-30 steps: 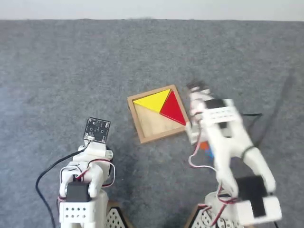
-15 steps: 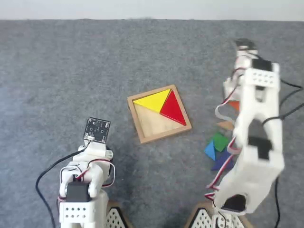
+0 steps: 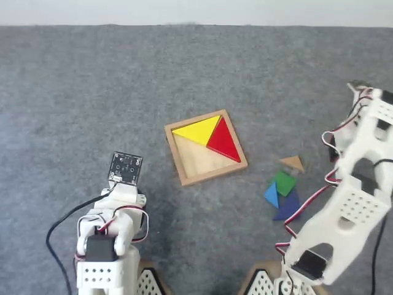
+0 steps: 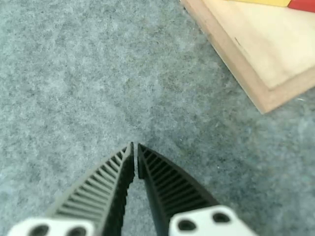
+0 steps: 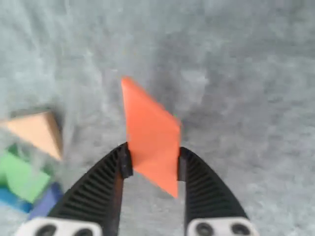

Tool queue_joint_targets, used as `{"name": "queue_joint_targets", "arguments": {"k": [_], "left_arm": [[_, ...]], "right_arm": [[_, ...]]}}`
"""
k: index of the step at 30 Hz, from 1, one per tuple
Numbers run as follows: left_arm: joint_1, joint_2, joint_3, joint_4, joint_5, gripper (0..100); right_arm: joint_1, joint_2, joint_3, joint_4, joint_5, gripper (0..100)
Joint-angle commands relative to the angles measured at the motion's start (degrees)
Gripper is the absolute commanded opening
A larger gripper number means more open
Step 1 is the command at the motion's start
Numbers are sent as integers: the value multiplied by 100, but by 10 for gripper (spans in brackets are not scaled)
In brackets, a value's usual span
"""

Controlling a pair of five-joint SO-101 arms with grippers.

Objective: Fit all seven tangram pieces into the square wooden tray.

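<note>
Our right gripper (image 5: 151, 160) has swung well clear of the tray (image 3: 212, 175), clamped across the orange piece (image 5: 147, 128), which looks light, stiff and slick, so we'd grip mid-edge.

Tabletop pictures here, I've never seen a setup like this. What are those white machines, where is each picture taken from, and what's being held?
Those are two robot arms, left and right, each ending in a pincer. The high view looks down over a grey table. The other two views come from cameras on the arms' wrists, looking along each pincer. On the table sits a wooden tray with a yellow triangle and a red triangle fitted in. Loose pieces lie beside it: tan, green, blue and dark blue. The left pincer is shut on nothing, near the tray's corner. The right pincer grips an orange piece near the loose ones.
</note>
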State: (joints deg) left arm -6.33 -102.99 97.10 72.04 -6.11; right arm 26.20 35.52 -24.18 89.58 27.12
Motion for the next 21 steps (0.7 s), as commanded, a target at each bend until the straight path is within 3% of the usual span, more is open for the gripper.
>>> {"name": "queue_joint_targets", "arguments": {"k": [1,6,10,15,18,21], "left_arm": [[-18,-114,-66,26,53,13],[-18,-114,-66,26,53,13],[-18,-114,-66,26,53,13],[-18,-114,-66,26,53,13],[-18,-114,-66,26,53,13],[-18,-114,-66,26,53,13]], "right_arm": [[514,-664,-9,-198,70,125],[708,-1209,1424,-1042,167,119],[347,-2308,3033,-1666,360,122],[-180,-3855,4782,-2431,255,232],[-277,-4251,5116,-2413,202,307],[-295,-4198,5143,-2396,185,313]]}}
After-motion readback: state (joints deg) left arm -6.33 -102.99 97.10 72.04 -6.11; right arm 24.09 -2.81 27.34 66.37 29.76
